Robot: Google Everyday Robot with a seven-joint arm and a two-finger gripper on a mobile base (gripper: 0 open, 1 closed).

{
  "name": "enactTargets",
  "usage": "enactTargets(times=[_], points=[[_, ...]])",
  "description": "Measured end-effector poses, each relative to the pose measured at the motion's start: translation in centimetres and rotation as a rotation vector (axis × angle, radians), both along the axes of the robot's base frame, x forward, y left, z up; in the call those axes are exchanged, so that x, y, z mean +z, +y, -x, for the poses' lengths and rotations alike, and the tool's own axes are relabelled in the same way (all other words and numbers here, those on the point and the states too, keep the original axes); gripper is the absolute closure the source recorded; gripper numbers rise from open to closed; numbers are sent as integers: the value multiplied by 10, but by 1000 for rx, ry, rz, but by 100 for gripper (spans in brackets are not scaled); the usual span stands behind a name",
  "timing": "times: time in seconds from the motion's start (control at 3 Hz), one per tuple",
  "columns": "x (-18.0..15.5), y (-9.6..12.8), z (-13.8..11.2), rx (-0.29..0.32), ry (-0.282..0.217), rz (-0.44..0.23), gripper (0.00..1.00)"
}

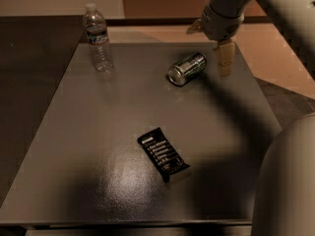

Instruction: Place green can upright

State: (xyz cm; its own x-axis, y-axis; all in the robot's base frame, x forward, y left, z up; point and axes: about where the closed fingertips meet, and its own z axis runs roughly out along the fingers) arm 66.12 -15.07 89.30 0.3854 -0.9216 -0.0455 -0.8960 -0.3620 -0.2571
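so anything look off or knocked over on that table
The can lies on its side at the far right of the table, silver end towards the camera, while the bottle stands upright. The gripper hovers just right of the can, fingers open, not touching it. The wrapper lies flat; nothing spilled.

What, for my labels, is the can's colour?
Dark green can, silver ends, in the camera view; gripper beside it.
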Motion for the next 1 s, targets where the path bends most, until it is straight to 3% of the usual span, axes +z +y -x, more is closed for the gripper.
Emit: enactTargets(times=[1.0], points=[[-48,14,-21,105,14,110,0]])
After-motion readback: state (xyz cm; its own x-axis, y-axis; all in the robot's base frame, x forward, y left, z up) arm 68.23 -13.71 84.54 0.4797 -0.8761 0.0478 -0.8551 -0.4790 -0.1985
